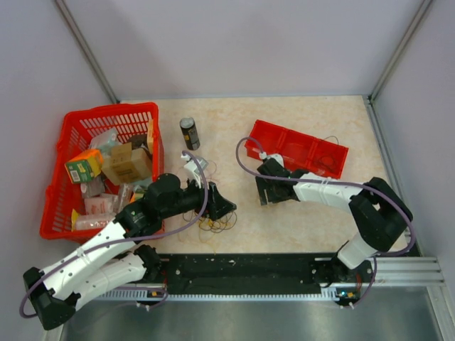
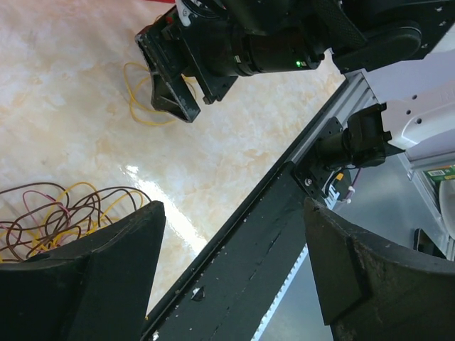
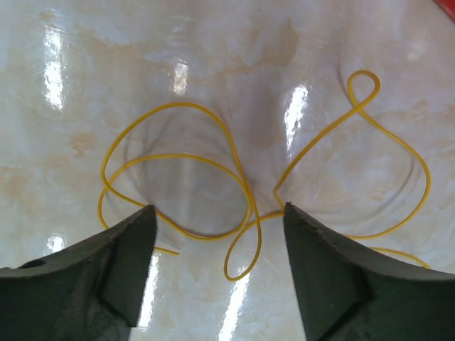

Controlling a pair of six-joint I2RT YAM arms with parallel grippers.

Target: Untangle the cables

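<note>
Right end effector [image 3: 217, 209] fingers apart, straddling lone yellow wire [image 3: 178, 104] on worktop [image 3: 213, 42], probably poised for pickup. Left end effector [image 2: 231, 206] likewise apart, beside brown-yellow tangle [image 2: 53, 213].

Bright, even overhead light. White glare patches streak the glossy tabletop [image 3: 57, 128] around the yellow cable [image 3: 178, 104] (faint shadows beside it); top view slightly soft.
</note>
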